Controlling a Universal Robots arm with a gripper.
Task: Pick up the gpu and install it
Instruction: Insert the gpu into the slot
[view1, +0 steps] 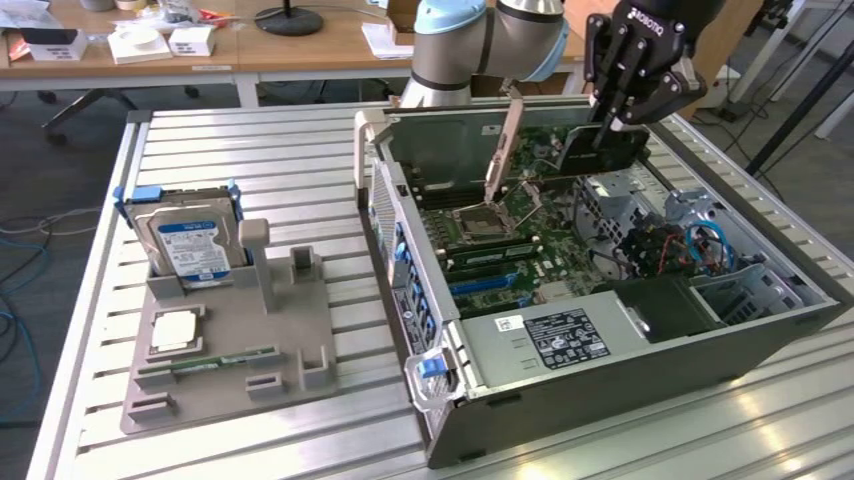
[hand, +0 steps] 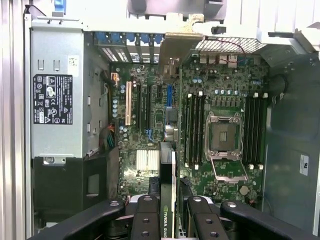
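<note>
ROBOTIQ on the pincer, NVIDIA on edge of the gpu, power supply label unreadable

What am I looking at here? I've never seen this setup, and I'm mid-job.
It is one robot arm with black jaws. One picture comes from a camera off the arm; the other looks down from its wrist. The jaws are closed on a dark graphics card, held on edge above the open computer case, over its green main board. On the slatted table beside the case stands a grey holder with a hard drive and a memory stick.
</note>
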